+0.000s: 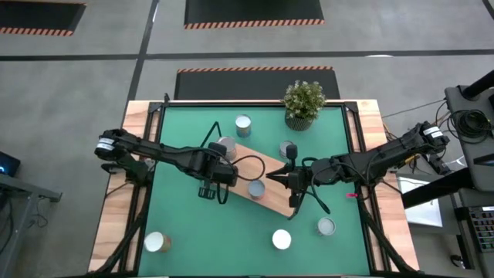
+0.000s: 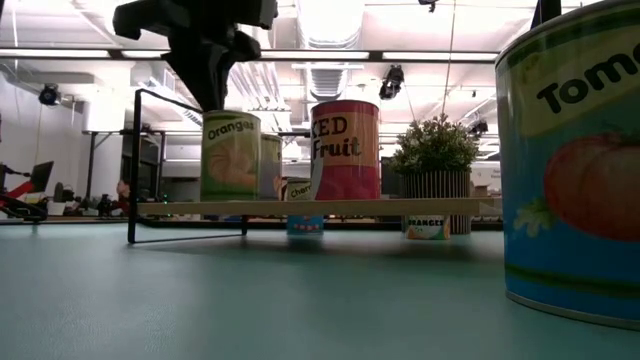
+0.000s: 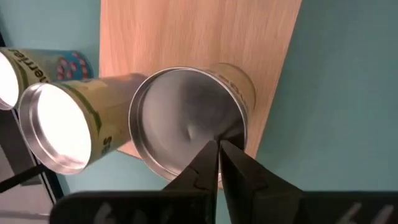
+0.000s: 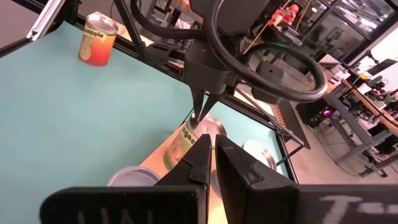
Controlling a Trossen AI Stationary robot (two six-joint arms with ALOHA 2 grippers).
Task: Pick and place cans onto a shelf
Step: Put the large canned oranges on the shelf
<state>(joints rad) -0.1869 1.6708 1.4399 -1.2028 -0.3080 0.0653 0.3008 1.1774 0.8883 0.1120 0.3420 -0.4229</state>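
Shelf (image 1: 258,174): your light-wood board lies aslant near the middle of the green table (image 1: 185,232), black wire loops at both short ends.
Cans on shelf: three, but only two tops show from above. Orange can (image 1: 225,147) at the left end, a second can (image 1: 287,148) beside it, a third (image 1: 257,188) on the near part.
Cans off shelf: one at the far side (image 1: 243,124) left of the plant (image 1: 303,103), one just beyond the shelf's far right edge; three along the near side, at left (image 1: 157,242), centre (image 1: 282,239) and right (image 1: 326,226).
Left claw (image 3: 219,149): clenched, fingers together, tips poised right over the silvery top of the orange can at its rim. You cannot tell whether they touch it; the can is not gripped.
Low view: the left claw (image 2: 213,95) hangs right above the orange can (image 2: 230,155); a red fruit can (image 2: 345,150) stands to its right on the shelf.
Right claw (image 4: 213,149): clenched, holding nothing, above the shelf's right part and pointing toward the left claw.
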